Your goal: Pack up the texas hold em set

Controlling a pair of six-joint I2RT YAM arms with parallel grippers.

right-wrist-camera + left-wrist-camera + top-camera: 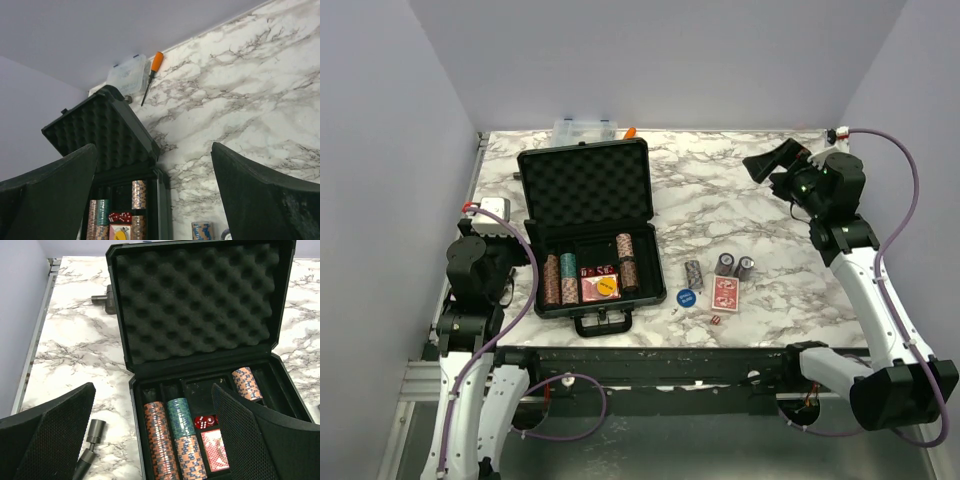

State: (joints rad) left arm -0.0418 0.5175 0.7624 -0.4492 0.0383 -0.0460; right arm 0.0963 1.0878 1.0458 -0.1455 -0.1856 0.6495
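Note:
The black briefcase (pixel 642 215) stands open on the marble table, foam lid up. Inside are chip stacks (pixel 553 280), a red-backed deck (pixel 593 291) and red dice (pixel 205 422). On the table to its right lie chip stacks (pixel 693 274), two more (pixel 734 266), the blue round button (pixel 686 297), a red-backed deck (pixel 725 293) and tiny red dice (pixel 715 319). My left gripper (pixel 150 440) is open and empty, above the case's left front. My right gripper (pixel 760 165) is open and empty, raised over the far right of the table. The case also shows in the right wrist view (pixel 100 130).
A clear plastic organizer box (pixel 585 129) and an orange-handled screwdriver (pixel 151 75) lie at the back edge behind the case. A dark metal tool (pixel 89 447) lies left of the case, another (pixel 102 301) behind its lid. Walls close in on the left and right.

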